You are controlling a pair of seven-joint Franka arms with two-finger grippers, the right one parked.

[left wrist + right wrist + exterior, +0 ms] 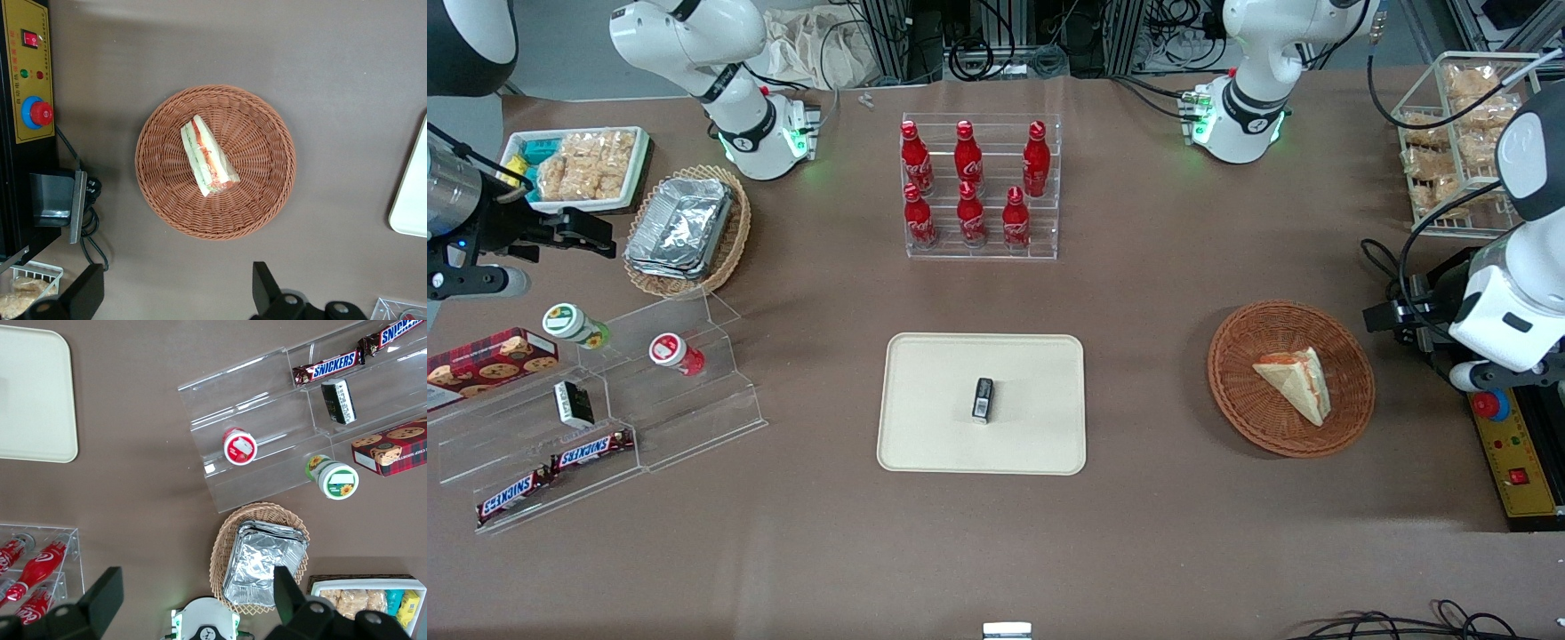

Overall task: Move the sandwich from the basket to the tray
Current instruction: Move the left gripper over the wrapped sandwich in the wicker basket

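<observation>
One triangular beige-bread sandwich [207,157] lies in one round reddish-brown wicker basket [263,200], directly below the left gripper [177,293], whose fingers spread wide, holding nothing. One cream rectangular plastic tray [412,200] lies well apart.

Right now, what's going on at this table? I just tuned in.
The working arm has not touched anything yet. Its pincer hangs open above the table beside the basket, holding nothing. The sandwich lies inside that basket, untouched. The tray sits flat on the table toward the parked arm's end from the basket, with only a small black object on it. So the transfer has not begun: the sandwich needs to be picked up and carried to the tray.
</observation>
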